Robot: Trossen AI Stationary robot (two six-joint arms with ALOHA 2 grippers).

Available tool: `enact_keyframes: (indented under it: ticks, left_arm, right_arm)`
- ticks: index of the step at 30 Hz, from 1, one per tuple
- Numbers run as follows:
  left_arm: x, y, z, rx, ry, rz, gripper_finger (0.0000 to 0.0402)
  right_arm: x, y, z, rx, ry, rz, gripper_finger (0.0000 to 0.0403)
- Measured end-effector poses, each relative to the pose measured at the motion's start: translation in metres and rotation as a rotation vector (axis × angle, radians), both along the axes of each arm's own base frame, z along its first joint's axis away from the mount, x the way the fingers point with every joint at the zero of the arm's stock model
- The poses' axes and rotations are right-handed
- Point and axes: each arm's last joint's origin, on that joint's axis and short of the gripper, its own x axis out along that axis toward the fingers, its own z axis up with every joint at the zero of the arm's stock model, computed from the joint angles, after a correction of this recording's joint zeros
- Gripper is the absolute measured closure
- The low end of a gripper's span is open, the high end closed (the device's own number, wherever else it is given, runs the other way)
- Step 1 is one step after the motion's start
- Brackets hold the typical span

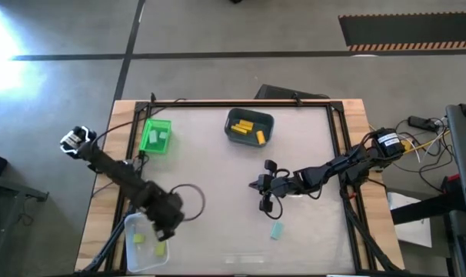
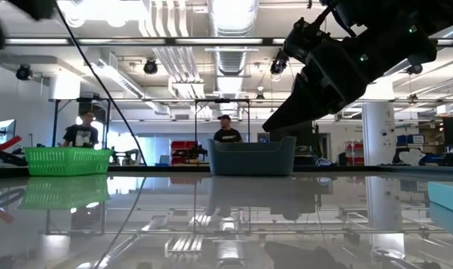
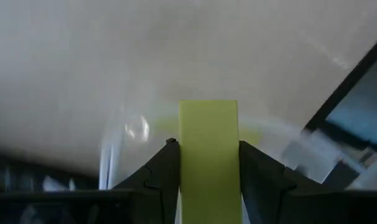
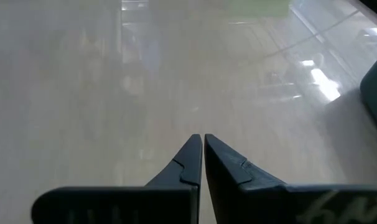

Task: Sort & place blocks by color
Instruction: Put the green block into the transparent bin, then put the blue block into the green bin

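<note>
Holding a pale lime-green bar (image 3: 208, 155) upright between its two dark fingers, the left gripper (image 1: 164, 225) hangs at the near left of the table over the clear plastic bin (image 1: 130, 260), where two lime pieces (image 1: 139, 239) already lie; the jaws are closed on the bar's long sides. Risk, item one: the bar is smooth, flat-sided and gripped low, so an early or off-centre release could tip it onto the bin's thin rim and let it bounce out onto the slick tabletop. Risk, item two: the translucent wall is hard to read, so the drop point is a judgement rather than a certainty. Next outward, one teal block (image 1: 277, 230) lies alone on the pale, glossy table (image 1: 218, 177), near the right gripper (image 1: 264, 198) but apart from it; that gripper hovers over bare surface with its pointed black tips all but touching and nothing between them. Risk, item three: closed tips coming down on the small block would nudge it away across the shiny top instead of straddling it. Farther back stand the grey-blue bin (image 1: 249, 125), rigid and round-cornered, holding several yellow bars (image 1: 244, 123), and the bright green bin (image 1: 155, 136), a mesh-walled basket with pale pieces inside whose colour cannot be told. Beyond the table, the low view shows two people standing in the room, well away from both arms.
</note>
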Motion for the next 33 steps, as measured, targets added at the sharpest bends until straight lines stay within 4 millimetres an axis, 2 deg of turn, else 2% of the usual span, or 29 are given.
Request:
enact_keyframes:
  ticks: [3,6,11,18,21,24,29,33]
  left_arm:
    - [-0.017,-0.014,-0.008,-0.022,0.105,0.024,0.0286]
    - [-0.029,-0.021,-0.017,-0.008,0.175,0.057,0.0247]
    - [-0.035,-0.021,-0.031,0.030,0.215,0.053,0.0186]
    - [-0.035,-0.020,-0.032,0.032,0.204,0.025,0.0176]
    - [-0.031,-0.021,-0.027,0.067,0.130,0.015,0.0175]
    - [-0.022,-0.022,-0.023,0.125,-0.036,-0.037,0.0174]
    - [-0.006,-0.024,-0.020,0.236,-0.327,-0.189,0.0174]
    - [0.001,-0.019,-0.016,0.380,-0.445,-0.227,0.0174]
  right_arm:
    - [0.000,0.000,0.000,0.001,0.000,-0.001,0.0394]
    - [0.000,0.000,0.000,0.001,0.001,-0.001,0.0394]
    - [0.000,0.000,0.000,0.001,0.001,-0.001,0.0394]
    - [-0.005,0.009,0.007,0.102,0.050,0.038,0.0394]
    - [-0.009,0.016,0.014,0.162,0.131,0.058,0.0394]
    - [-0.013,0.026,0.026,0.179,0.256,0.065,0.0394]
    - [-0.025,0.047,0.045,0.091,0.496,0.171,0.0394]
    - [-0.029,0.060,0.059,0.064,0.601,0.228,0.0385]
